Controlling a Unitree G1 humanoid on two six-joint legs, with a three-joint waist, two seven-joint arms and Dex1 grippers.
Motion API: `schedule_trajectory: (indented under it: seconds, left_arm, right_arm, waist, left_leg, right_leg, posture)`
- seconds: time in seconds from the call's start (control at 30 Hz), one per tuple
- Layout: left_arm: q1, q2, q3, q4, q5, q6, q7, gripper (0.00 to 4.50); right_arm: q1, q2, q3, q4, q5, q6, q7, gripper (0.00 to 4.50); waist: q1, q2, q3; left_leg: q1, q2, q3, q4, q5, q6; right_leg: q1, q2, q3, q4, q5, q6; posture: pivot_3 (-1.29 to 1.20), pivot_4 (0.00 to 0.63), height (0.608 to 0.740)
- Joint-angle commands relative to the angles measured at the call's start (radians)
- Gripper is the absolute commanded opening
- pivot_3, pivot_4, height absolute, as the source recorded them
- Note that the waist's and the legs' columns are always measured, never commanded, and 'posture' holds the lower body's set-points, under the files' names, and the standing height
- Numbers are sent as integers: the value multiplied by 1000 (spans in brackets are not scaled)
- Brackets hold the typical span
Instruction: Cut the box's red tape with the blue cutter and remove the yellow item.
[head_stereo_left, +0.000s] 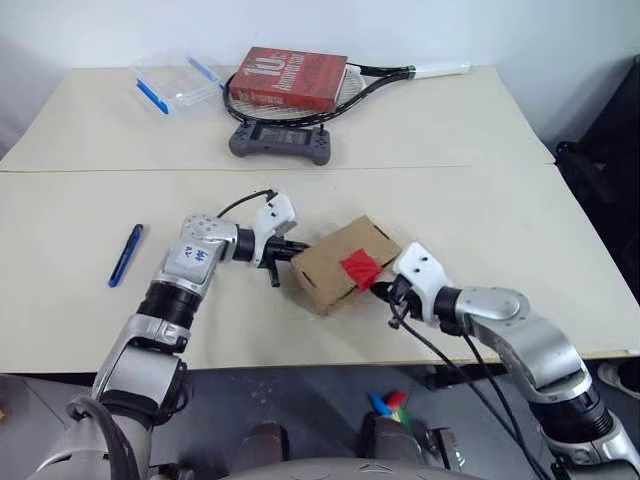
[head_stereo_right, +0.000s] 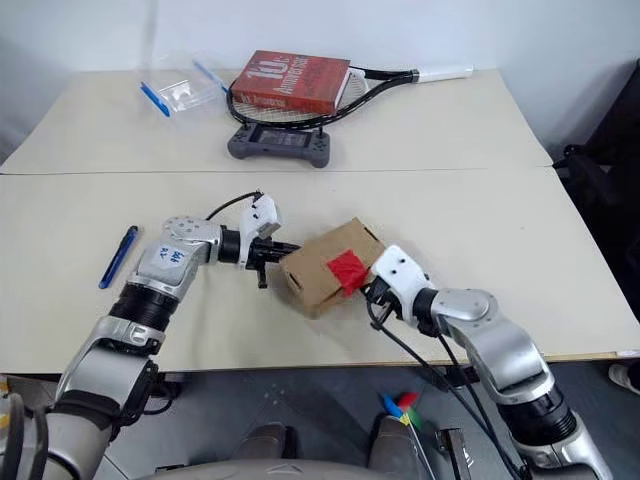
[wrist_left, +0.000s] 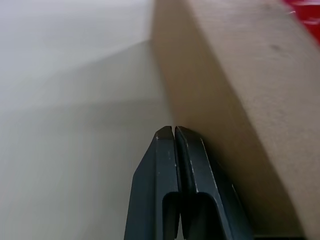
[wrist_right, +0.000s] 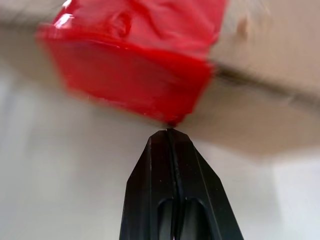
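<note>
Brown cardboard, the box (head_stereo_left: 345, 262), sits mid-table between my two arms, its red tape (head_stereo_left: 360, 268) uncut on the near edge. My left gripper (wrist_left: 173, 131) has its jaws pressed together, empty, tip against the box's left wall; my right gripper (wrist_right: 167, 131), jaws likewise closed and empty, touches the tape's lower corner. The blue cutter (head_stereo_left: 125, 255) lies well apart to my left, untouched. Pushing from both sides with nothing pinched, I could skid or twist the box, or crumple the tape.

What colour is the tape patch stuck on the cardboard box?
Bright red. The tape on the box shows best in the right wrist view.
</note>
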Motion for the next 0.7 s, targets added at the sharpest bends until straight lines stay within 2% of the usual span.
schedule_trajectory:
  seconds: [0.03, 0.27, 0.4, 0.53, 0.7]
  left_arm:
    - [54, -9, -23, -178, -45, 92, -24, 80]
    - [173, -50, -53, -446, -65, 285, 70, 80]
    - [182, -54, -49, -489, -60, 332, 110, 80]
    - [211, -23, -47, -543, -78, 371, 102, 80]
    - [208, -46, -49, -542, -77, 382, 125, 80]
  right_arm:
    - [-78, -16, -3, 77, -35, -98, 31, 0]
    - [-197, 19, 38, 295, -96, -268, 101, 0]
    - [-234, 47, 48, 395, -122, -348, 136, 0]
    - [-281, 101, 55, 550, -153, -518, 172, 0]
    - [-313, 130, 48, 674, -182, -683, 208, 0]
  waist:
    - [0, 0, 0]
    - [2, 0, 0]
    - [1, 0, 0]
    - [-6, 0, 0]
    - [-9, 0, 0]
  left_leg:
    - [0, 0, 0, 0, 0, 0]
    - [0, 0, 0, 1, 0, 0]
    - [0, 0, 0, 2, 0, 0]
    - [3, 0, 0, 3, 0, 0]
    - [5, 0, 2, 3, 0, 0]
  right_leg:
    - [0, 0, 0, 0, 0, 0]
    - [0, 0, 1, 0, 0, 0]
    - [1, 0, 1, 1, 0, 0]
    - [2, 0, 2, 2, 0, 0]
    - [3, 0, 4, 2, 0, 0]
  posture:
    - [0, 150, 740]
    - [0, 150, 740]
    - [0, 150, 740]
    - [0, 150, 740]
    - [0, 150, 740]
